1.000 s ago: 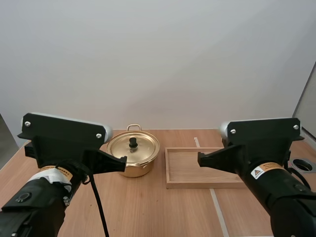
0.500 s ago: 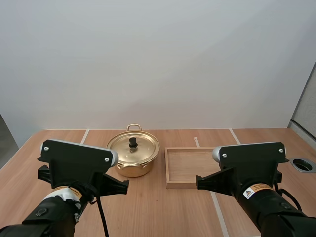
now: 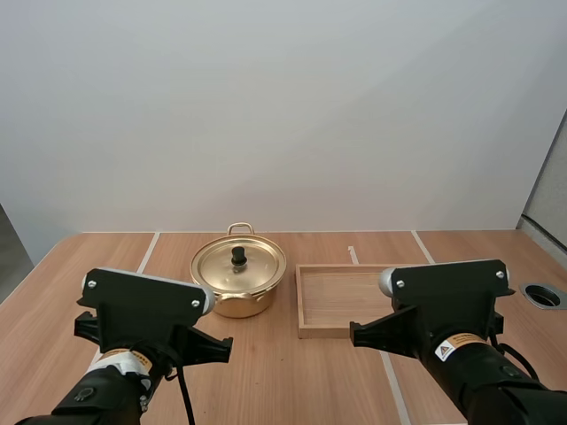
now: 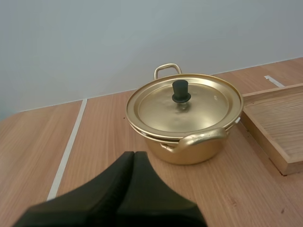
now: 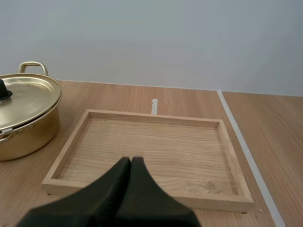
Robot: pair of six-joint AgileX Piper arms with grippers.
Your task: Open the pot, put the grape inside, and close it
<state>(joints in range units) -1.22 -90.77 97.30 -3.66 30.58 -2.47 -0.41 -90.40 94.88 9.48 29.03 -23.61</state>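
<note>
Both arms have dropped lower and drawn back toward the bottom of the high view over the last second: 1.0 s ago their heads stood level with the pot and the tray, now they sit well short of both.

Left of centre in the high view, the pot (image 3: 238,282) stands on the table (image 3: 283,372) with its lid (image 3: 238,264) seated flat on the rim and the black knob (image 3: 238,255) upright in the middle. Just beside it, at centre right, lies the wooden tray (image 3: 341,301), its floor bare. No grape shows on the tray or the table; what the shut pot holds cannot be seen.

My left gripper (image 4: 134,163) has its 2 fingers pressed together into 1 dark wedge, holding nothing, and points at the pot from short of it. My right gripper (image 5: 131,168) is closed the same way on nothing, aimed over the near rail of the tray.

Judging by this, both arms are parked back from the work so the pot and tray stay clear. A lidded pot with no grape outside fits either a grape already shut inside or a pot waiting for a grape that is nowhere on the table.
</note>
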